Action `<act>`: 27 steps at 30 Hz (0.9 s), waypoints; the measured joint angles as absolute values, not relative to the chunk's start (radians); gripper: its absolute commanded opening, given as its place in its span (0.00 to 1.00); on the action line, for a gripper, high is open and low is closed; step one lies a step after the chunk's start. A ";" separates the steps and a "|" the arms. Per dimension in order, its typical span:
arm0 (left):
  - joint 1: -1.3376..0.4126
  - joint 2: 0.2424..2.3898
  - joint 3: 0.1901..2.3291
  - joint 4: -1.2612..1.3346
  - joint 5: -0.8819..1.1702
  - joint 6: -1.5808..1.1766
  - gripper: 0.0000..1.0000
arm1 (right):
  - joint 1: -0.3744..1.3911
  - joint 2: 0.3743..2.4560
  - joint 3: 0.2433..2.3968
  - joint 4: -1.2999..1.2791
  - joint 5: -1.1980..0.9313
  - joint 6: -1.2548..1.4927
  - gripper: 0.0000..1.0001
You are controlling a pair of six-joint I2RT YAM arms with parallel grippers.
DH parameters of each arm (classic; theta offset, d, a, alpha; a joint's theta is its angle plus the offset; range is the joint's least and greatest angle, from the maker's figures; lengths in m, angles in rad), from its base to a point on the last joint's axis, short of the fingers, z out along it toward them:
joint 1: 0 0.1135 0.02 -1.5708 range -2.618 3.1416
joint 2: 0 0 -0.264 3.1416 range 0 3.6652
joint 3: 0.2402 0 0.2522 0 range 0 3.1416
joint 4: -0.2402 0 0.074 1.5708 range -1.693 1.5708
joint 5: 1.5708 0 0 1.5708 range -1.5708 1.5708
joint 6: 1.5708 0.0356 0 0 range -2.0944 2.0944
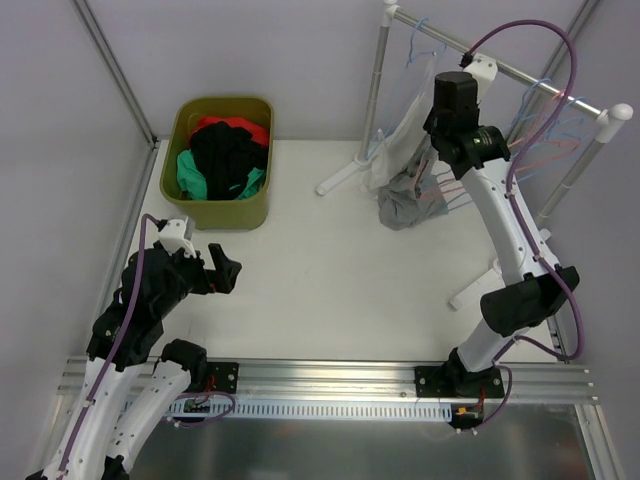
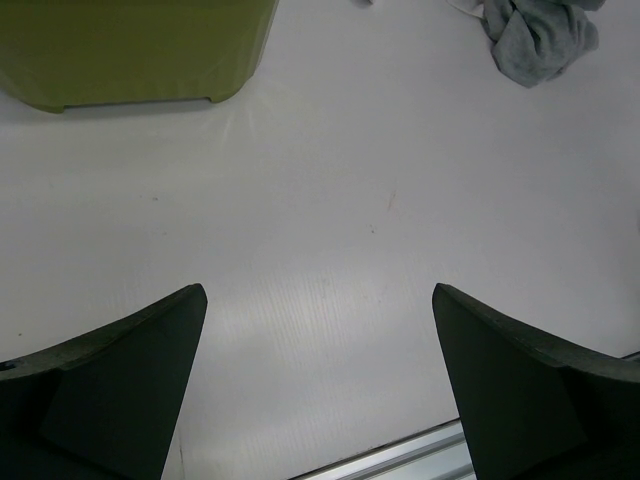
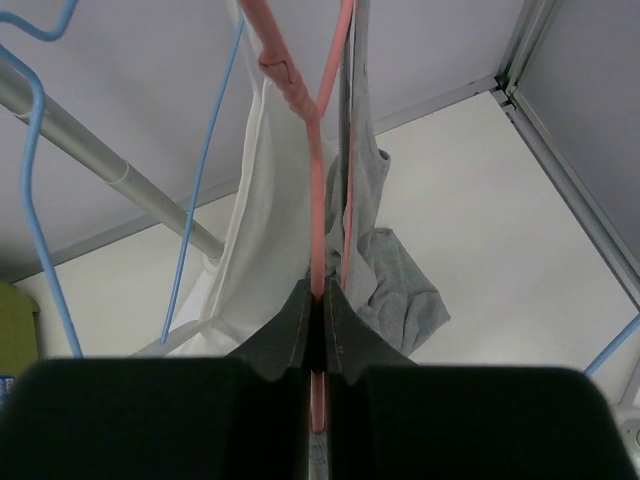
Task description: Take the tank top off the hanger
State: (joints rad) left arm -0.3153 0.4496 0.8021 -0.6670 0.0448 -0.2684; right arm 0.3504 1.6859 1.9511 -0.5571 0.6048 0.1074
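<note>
**Tank top job: hanger grabbed, shirt not off yet**

Starting on the left, the green bin [image 1: 215,215] sits at the far corner with a pile of red, black and teal clothes in it. Just this side of it the left gripper [image 2: 318,300] hangs over bare table [image 1: 330,290], jaws spread wide with nothing between them. So that arm isn't contributing at this point.

All the action is on the right, at the rack. The rail [image 3: 100,155] has a few hangers on it. The right gripper [image 3: 318,320] is reached up there with its fingers pinched together on the wire of the pink hanger [image 3: 314,200], clamped tight.

A white garment [image 3: 255,230] hangs to the left of that wire. To the right is a grey piece that I take to be the tank top [image 3: 400,290], going by the armhole cut, though I can't be sure which of the two it is. Its top end is up at the hanger and its bottom is heaped on the table below.

Progress-wise I'd call it early. The hanger is secured and that's about it. The cloth is still on the hanger, so the whole pulling-off part is left, and probably needs the idle arm.
</note>
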 measured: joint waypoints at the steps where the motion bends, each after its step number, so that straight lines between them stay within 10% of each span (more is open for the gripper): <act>1: -0.315 0.450 0.802 -0.665 0.045 -0.269 0.99 | 0.350 1.671 1.947 -0.558 0.603 0.110 0.00; 27: -0.316 0.445 0.895 -0.504 0.397 -0.269 0.99 | 0.356 0.780 1.246 -0.602 -0.133 0.124 0.00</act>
State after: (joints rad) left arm -0.3157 0.4450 0.8948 -0.5037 0.3965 -0.2687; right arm 0.3565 0.7795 1.2465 -0.6022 -0.1326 0.1238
